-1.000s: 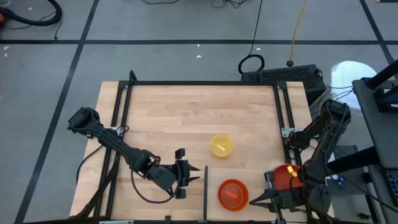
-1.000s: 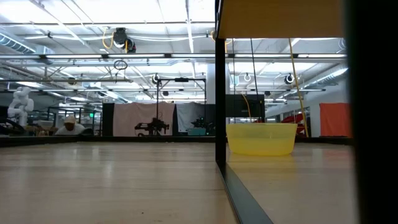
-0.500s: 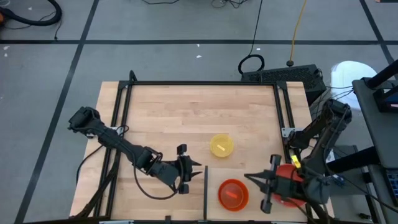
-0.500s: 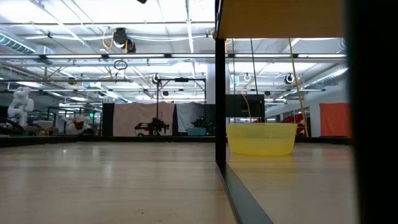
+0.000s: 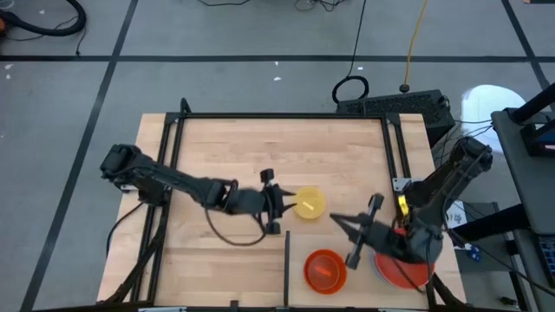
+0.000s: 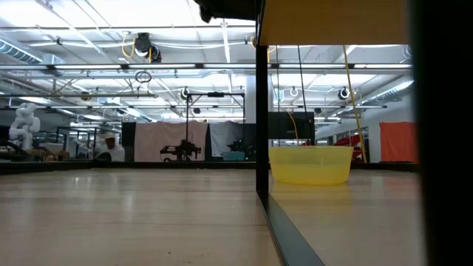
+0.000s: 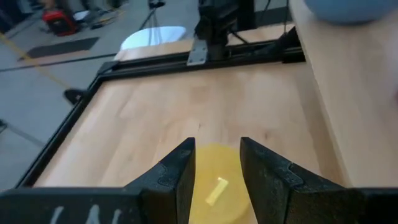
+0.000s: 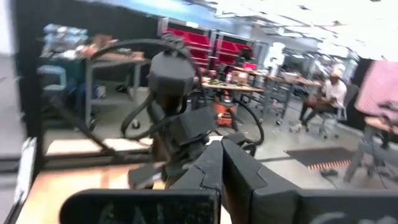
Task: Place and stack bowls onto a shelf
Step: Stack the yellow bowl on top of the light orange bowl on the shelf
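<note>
The yellow bowl sits upright on its base on the tabletop, also showing in the low view and the left wrist view. My left gripper is open at the bowl's left rim, and its fingers frame the bowl without touching it. The orange bowl rests on the pale shelf board, right of the dark divider. My right gripper is shut and empty, hovering between the yellow and orange bowls. The red bowl lies under the right arm, with a bluish rim beside it.
The black frame rails run along the table's far and side edges. Bare tabletop lies toward the far edge. A blue bowl shows at the shelf's far end in the left wrist view. People sit in the room behind.
My left gripper has swung from the near edge beside the divider toward the far edge and right, reaching the yellow bowl's left rim. My right gripper has moved from the near right corner leftward and toward the far edge, over the shelf. Neither the yellow nor the orange bowl has moved.
</note>
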`<state>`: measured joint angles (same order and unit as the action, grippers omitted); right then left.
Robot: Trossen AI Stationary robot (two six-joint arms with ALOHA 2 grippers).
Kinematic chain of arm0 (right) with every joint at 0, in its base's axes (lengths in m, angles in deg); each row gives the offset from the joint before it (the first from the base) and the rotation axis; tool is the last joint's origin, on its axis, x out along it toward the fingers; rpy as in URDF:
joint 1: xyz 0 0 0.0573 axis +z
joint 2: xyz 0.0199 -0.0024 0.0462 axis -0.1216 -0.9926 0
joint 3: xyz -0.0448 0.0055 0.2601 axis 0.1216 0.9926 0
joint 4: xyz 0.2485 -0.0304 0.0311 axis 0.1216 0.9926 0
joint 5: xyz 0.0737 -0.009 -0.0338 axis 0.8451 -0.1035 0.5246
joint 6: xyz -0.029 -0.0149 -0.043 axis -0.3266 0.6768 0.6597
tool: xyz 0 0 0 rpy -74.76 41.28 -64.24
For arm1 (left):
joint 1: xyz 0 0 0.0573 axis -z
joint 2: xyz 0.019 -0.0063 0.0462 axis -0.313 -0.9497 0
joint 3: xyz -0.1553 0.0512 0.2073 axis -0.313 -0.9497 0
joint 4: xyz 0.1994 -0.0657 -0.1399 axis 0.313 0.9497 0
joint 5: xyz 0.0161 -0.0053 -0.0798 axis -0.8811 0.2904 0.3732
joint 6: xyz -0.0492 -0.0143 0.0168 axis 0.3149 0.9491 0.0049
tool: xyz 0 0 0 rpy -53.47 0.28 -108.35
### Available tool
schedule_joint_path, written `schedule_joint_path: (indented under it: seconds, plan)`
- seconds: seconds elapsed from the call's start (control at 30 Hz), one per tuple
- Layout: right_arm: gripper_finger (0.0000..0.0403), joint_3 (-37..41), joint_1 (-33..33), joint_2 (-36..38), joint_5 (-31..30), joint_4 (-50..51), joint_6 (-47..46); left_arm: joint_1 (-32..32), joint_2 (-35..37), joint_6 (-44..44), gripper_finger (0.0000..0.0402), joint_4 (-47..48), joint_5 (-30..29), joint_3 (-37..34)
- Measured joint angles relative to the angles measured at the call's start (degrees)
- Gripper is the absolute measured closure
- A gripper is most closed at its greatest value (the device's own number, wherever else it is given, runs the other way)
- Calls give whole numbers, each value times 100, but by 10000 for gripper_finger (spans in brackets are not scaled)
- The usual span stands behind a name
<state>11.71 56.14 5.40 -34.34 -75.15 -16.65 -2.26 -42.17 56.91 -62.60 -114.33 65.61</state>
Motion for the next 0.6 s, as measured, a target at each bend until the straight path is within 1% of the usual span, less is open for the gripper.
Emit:
schedule_joint_path:
  seconds: [0.13,0.23,0.33,0.43,0.5,0.6]
  plan:
    - [403,0,-376,91,-3,32,-199,-334,0,-260,270,-33,790,0]
    - [403,0,-686,94,41,153,-321,-440,0,-363,270,-93,1089,-66]
    - [403,0,-1044,152,250,370,-593,-484,2,-308,270,-332,1261,-360]
    - [403,0,-1535,260,772,888,-1277,-537,2,-131,270,-669,1266,-805]
    - [403,0,-1929,320,1363,1390,-1984,-556,2,-130,270,-1104,1264,-1152]
    - [403,0,-2677,334,2407,2158,-3101,-561,2,-95,270,-1670,1266,-1573]
